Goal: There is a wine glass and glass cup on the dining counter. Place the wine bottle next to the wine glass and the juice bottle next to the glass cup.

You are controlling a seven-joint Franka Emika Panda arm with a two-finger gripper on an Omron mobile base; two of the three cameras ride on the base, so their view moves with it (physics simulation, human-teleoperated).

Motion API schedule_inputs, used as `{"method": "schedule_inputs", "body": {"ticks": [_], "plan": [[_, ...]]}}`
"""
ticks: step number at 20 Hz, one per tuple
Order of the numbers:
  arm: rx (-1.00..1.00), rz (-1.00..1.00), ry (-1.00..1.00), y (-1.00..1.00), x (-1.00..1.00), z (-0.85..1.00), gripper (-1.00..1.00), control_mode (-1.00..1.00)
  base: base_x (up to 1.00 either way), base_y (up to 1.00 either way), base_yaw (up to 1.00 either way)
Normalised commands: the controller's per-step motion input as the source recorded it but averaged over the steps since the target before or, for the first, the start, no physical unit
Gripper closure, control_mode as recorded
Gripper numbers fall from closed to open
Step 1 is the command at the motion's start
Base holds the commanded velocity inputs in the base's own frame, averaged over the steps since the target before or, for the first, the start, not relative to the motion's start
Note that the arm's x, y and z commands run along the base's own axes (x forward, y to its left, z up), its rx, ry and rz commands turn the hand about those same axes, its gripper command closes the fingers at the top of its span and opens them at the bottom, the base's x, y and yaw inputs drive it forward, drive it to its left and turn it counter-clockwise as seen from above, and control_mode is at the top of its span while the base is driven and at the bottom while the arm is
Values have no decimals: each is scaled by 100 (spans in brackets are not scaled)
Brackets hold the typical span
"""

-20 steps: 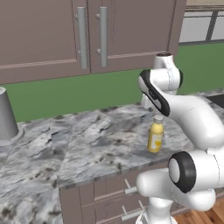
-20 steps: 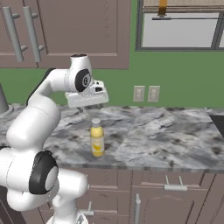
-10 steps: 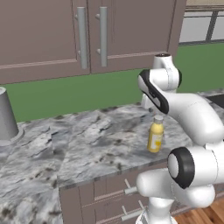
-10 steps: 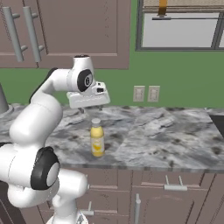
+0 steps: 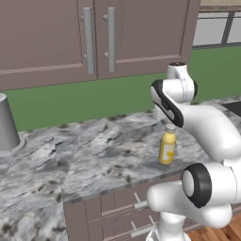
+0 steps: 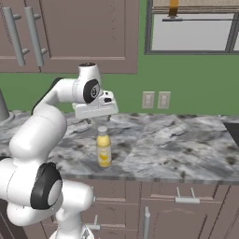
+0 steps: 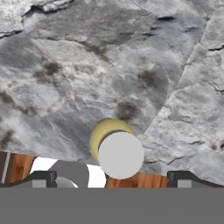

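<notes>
The juice bottle [image 5: 167, 147] [image 6: 103, 149], stubby and yellow with a white cap, stands upright near the front edge of a marbled worktop [image 5: 99, 150] over brown cabinets. My gripper [image 6: 94, 120] hangs just above and slightly behind it, pointing down, open and holding nothing. Looking down from the hand, the bottle's white cap and yellow shoulder [image 7: 101, 136] lie between the two dark fingertips [image 7: 40, 178], and the gripper [image 7: 111, 178] is very close to the bottle but not touching it. The wine bottle, wine glass, glass cup and dining counter are out of view.
A tall grey cylinder [image 5: 7, 124] stands at the worktop's far left. Brown wall cupboards [image 5: 94, 37] hang above, drawers [image 6: 186, 200] sit below the front edge. A dark sunken area [image 6: 233, 130] starts at the far right, with wall sockets [image 6: 156, 99] behind.
The hand has edged a little to the right and dipped slightly over the juice bottle. The bottle has not moved and the jaws have stayed open.
</notes>
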Motion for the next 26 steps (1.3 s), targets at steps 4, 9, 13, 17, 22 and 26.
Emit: {"method": "schedule_inputs", "body": {"ticks": [4,9,13,17,22,26], "plan": [[0,0,0,-11,2,-16,-100,-100,0,0,0],[0,0,0,-6,6,-15,-100,-100,0,0,0],[0,0,0,0,6,-18,-100,-100,0,0,0],[0,0,0,0,5,-18,-100,-100,0,0,0],[0,0,0,0,0,-16,-100,-100,0,0,0],[0,0,0,0,0,-14,-100,-100,0,0,0]]}}
